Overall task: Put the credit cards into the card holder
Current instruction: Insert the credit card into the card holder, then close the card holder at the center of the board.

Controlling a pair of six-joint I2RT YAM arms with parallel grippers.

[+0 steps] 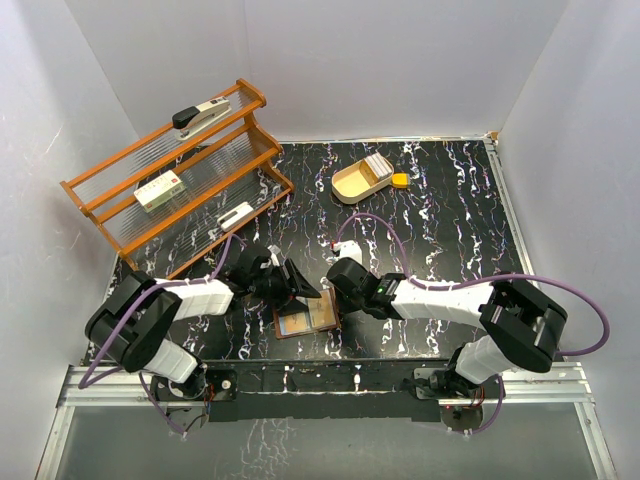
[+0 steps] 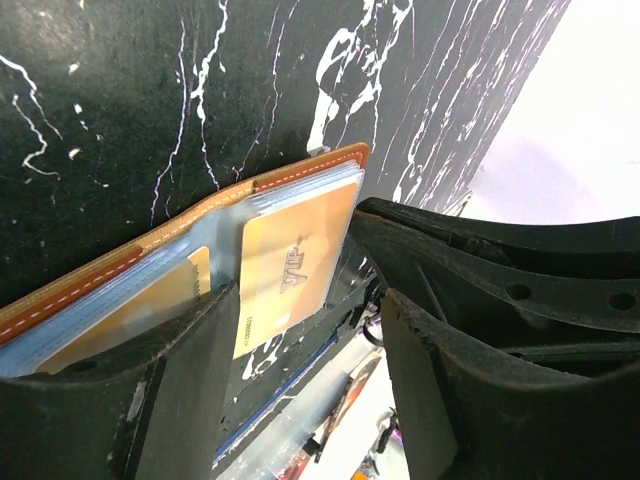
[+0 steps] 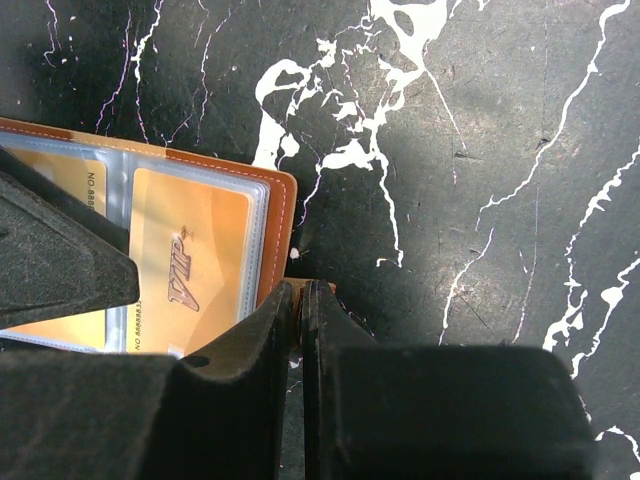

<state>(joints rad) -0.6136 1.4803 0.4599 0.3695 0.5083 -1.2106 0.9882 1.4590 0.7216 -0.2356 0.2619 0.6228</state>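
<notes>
Cards [image 3: 190, 250] sit sleeved in the card holder [image 3: 281, 205]; more seemingly wait in the tray [image 1: 345, 190]. Left gripper [image 2: 305, 300] gapes empty, right gripper [image 3: 300, 292] pinched closed.

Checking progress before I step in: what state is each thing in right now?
Card holder: open, lying flat.
VIP card: sleeved inside holder.
Left gripper: open, over holder.
Right gripper: shut, at holder's edge.
Wooden tray: holds stack of cards.
</notes>
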